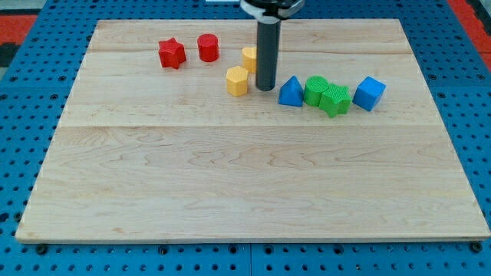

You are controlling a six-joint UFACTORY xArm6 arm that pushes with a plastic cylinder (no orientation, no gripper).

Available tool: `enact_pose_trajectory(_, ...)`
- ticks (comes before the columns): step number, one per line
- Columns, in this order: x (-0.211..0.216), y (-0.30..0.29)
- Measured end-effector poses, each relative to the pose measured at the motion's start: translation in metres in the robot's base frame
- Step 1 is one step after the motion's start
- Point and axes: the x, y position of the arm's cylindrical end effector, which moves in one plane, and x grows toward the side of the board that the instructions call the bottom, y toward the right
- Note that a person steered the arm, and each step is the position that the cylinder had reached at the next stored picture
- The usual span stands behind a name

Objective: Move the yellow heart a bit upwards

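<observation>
A yellow block, partly hidden behind my rod so its shape is unclear, sits near the view's top centre. A second yellow block, roughly hexagonal, lies just below and left of it. My tip rests on the board right of that second yellow block and below the partly hidden one, close to both. I cannot tell which yellow block is the heart.
A red star and a red cylinder lie at the upper left. Right of my tip stand a blue triangle, two green blocks and a blue cube. The wooden board ends in blue pegboard.
</observation>
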Motion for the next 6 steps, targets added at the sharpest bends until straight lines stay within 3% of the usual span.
enact_pose_trajectory(1, 0.036, -0.012)
enact_pose_trajectory(2, 0.013, -0.036)
enact_pose_trajectory(6, -0.085, 0.005)
